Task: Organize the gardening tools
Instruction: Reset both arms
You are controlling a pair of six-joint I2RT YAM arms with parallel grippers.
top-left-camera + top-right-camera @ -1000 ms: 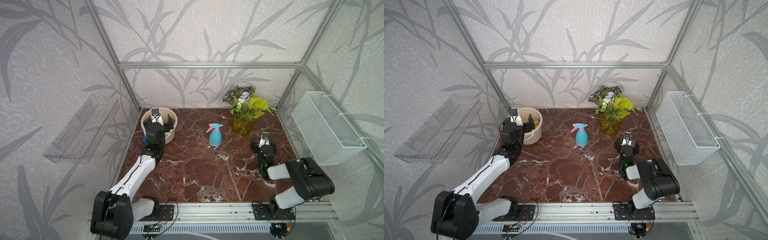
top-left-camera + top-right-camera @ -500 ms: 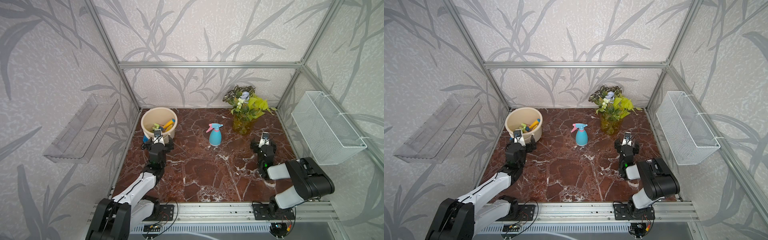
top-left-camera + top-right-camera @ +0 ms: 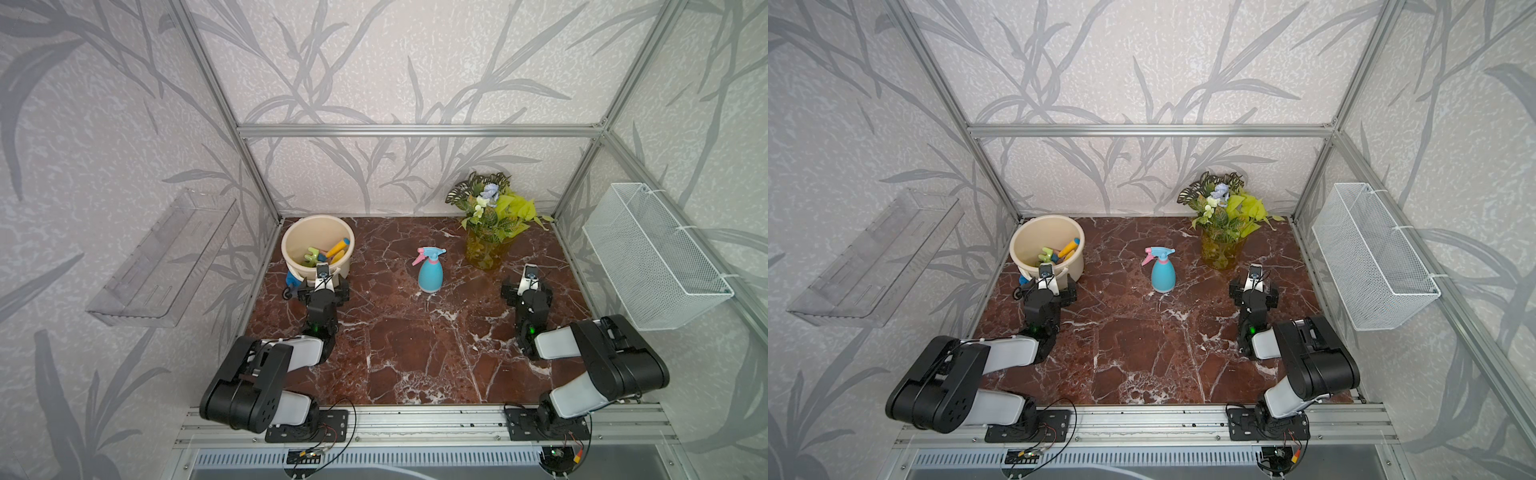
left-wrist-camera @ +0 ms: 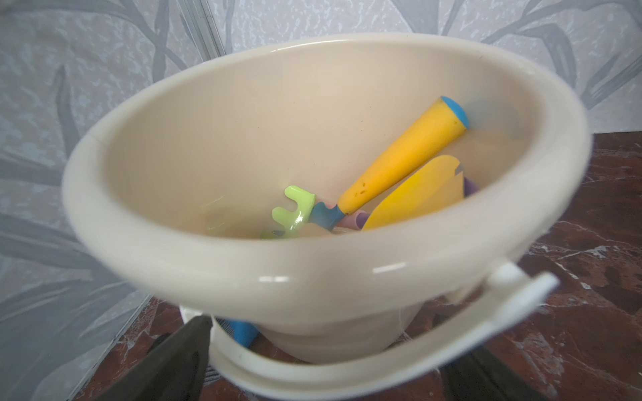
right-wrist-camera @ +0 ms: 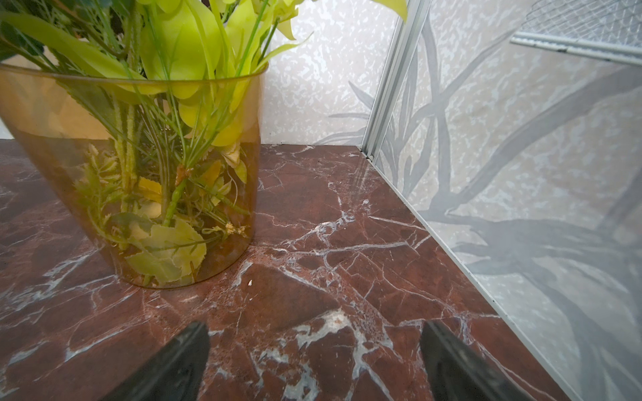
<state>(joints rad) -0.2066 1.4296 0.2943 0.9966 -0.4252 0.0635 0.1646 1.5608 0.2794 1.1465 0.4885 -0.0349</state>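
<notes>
While the tools (image 4: 399,163) lie in the bucket (image 4: 156,243) at the worktop's back left corner, the left gripper (image 3: 322,286), spread wide like the right gripper (image 3: 527,286), sits close and could tip it over

Overhead stereo pair; wrists low, probably

The near half and the middle of the table (image 3: 415,357) lay bare, leaving broad passage between the two arms. In the far left corner the cream bucket (image 3: 299,235) stood just ahead of the left hand (image 3: 323,284). The spray bottle (image 3: 430,276) stood alone toward the far edge with open gaps on both sides, and the amber vase (image 3: 484,255) blocked the far right corner, near the right hand (image 3: 527,286).
</notes>
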